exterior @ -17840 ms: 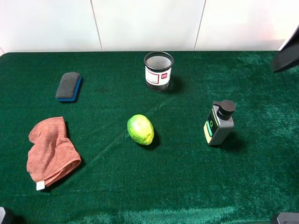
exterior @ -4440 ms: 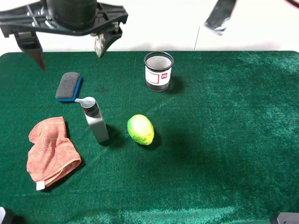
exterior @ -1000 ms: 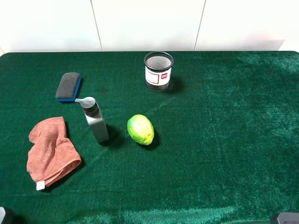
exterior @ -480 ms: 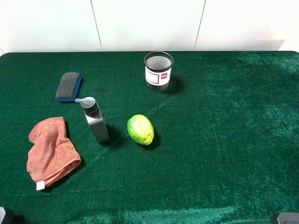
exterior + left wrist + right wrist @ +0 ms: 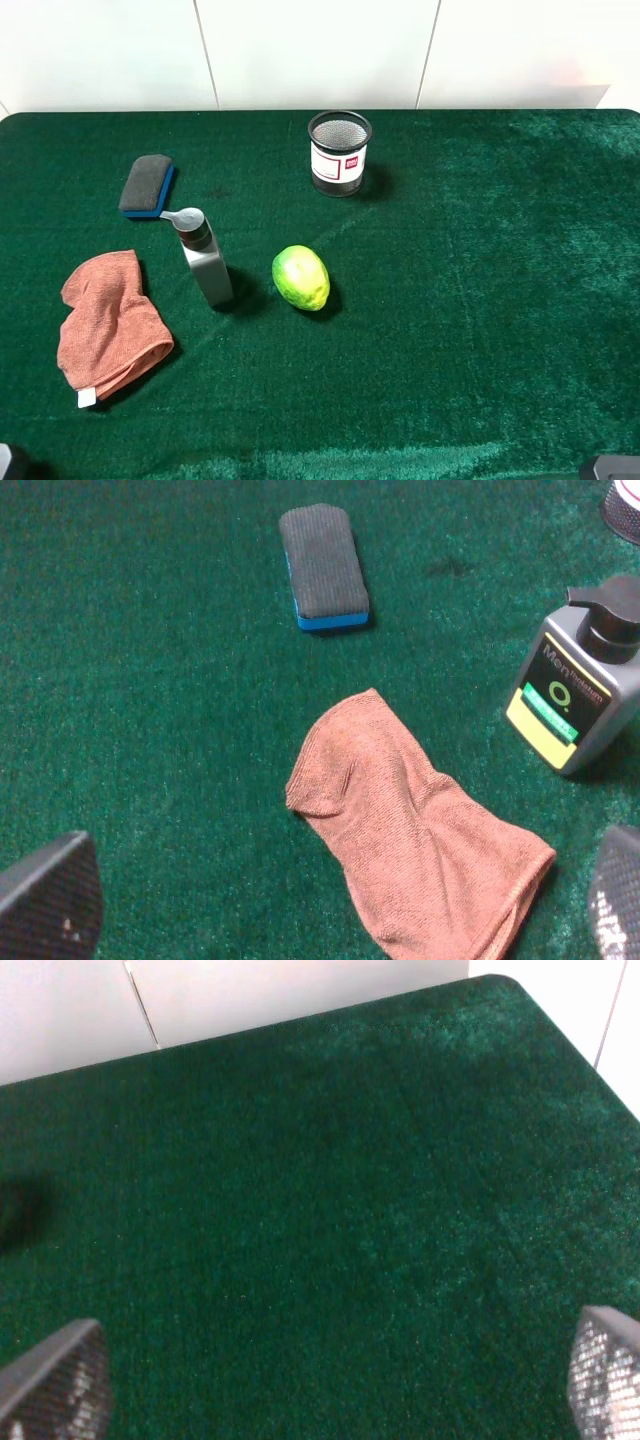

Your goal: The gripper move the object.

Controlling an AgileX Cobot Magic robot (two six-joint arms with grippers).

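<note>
On the green counter [image 5: 480, 300], reading from the pump bottle [image 5: 205, 262] as landmark: to its left lies the rust-orange cloth [image 5: 105, 320], behind and left of it the black-and-blue eraser [image 5: 147, 185], close by its pump head. Just to its right sits the yellow-green fruit [image 5: 300, 277], apart from it, and farther right and behind stands the mesh cup [image 5: 339, 152].

Seconds ago the bottle stood well right of the fruit; now it stands upright left of it, and the arm that hung above the eraser has gone from the high view. Nothing has shifted over the last second. My reading is that the move is done and both arms are parked.

Close up, the bottle [image 5: 575, 690] is a dark grey rectangular body with a black pump head and a green-and-yellow label on the face turned toward the cloth.

Each end effector has its fingers wide apart and empty: the left [image 5: 330, 905] looks down on cloth, eraser and bottle, the right [image 5: 330, 1375] over bare counter.
</note>
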